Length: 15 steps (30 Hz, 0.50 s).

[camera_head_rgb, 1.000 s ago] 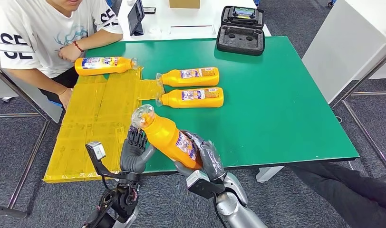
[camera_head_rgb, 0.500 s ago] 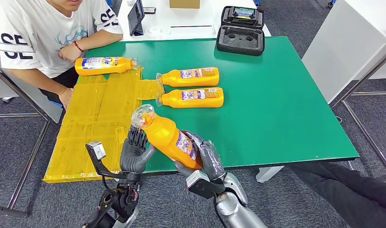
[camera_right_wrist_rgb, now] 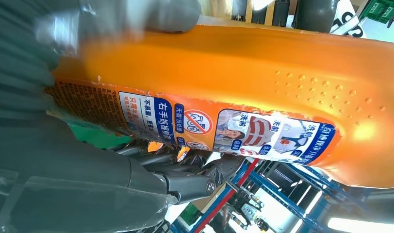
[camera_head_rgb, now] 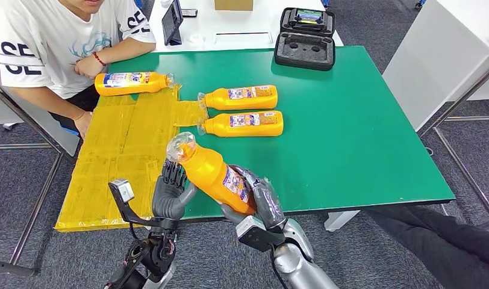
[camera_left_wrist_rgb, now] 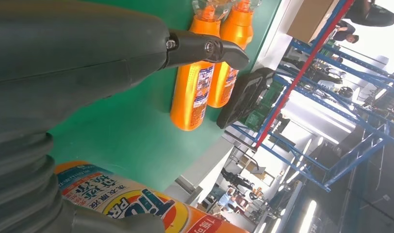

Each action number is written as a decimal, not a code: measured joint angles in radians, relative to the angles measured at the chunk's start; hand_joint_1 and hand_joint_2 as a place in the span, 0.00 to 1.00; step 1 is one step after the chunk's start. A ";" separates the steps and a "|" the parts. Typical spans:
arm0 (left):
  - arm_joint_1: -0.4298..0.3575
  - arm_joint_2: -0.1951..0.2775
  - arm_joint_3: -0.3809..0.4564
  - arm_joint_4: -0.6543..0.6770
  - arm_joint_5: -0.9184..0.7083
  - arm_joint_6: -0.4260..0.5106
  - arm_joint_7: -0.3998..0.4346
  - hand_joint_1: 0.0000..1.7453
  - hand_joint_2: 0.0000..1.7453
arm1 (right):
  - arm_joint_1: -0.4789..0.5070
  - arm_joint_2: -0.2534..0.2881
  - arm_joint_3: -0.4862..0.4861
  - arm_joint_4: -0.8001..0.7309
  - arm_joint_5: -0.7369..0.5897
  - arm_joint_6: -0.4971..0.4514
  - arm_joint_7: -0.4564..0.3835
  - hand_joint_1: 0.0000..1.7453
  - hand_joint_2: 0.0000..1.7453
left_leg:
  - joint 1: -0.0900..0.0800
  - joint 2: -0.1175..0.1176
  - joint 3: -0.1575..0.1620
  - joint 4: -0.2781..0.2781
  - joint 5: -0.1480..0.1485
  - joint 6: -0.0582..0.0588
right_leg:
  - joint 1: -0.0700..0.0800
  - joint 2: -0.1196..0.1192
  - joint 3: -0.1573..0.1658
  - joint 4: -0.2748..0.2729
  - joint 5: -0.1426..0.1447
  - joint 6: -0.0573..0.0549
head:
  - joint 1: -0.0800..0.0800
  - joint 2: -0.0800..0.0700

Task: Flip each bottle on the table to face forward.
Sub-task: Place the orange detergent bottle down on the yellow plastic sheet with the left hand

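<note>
Head view shows the right hand point(camera_head_rgb: 259, 201) wrapped around the lower body of an orange bottle point(camera_head_rgb: 213, 173), fingers curled over its label, holding it lifted and tilted above the near edge of the green table point(camera_head_rgb: 350, 132), cap end up and away from the robot. In the right wrist view the bottle's small-print label point(camera_right_wrist_rgb: 200, 124) is turned toward the palm, which suggests the bottle is raised so it can be rolled about its long axis before being laid down with its front showing.

The left hand point(camera_head_rgb: 171, 192) stands just beside the bottle's neck side, fingers spread and upright, holding nothing; whether it touches the bottle cannot be told. It looks placed to steady or receive the bottle during the turn.

Further out, two orange bottles point(camera_head_rgb: 241, 97) point(camera_head_rgb: 243, 123) lie side by side mid-table, caps toward the yellow taped patch point(camera_head_rgb: 124, 150). A fourth bottle point(camera_head_rgb: 132, 82) lies at the far left edge, near a seated person point(camera_head_rgb: 55, 42). A black case point(camera_head_rgb: 305, 39) sits at the far edge.
</note>
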 joint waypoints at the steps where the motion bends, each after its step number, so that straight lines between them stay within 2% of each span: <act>1: 0.000 0.000 0.000 0.000 0.000 0.000 0.000 0.00 1.00 | 0.000 0.000 0.000 0.000 0.000 0.000 0.000 1.00 1.00 | 0.000 0.000 0.000 0.000 0.000 0.000 | 0.000 0.000 0.000 0.000 0.000 0.000 | 0.000 0.000; 9: 0.003 0.000 -0.001 0.000 0.009 -0.006 0.025 0.00 1.00 | 0.015 -0.001 -0.011 -0.016 -0.027 -0.008 0.013 1.00 1.00 | 0.000 0.000 0.000 0.000 0.000 0.000 | 0.000 0.000 0.000 0.000 0.000 0.000 | 0.000 0.000; 15: 0.038 0.009 -0.012 0.000 0.034 -0.017 0.028 0.00 1.00 | 0.106 -0.019 -0.132 -0.142 -0.027 0.092 0.039 1.00 1.00 | 0.000 -0.001 -0.001 0.000 -0.001 0.001 | 0.000 0.000 -0.001 0.000 0.000 0.000 | 0.000 0.000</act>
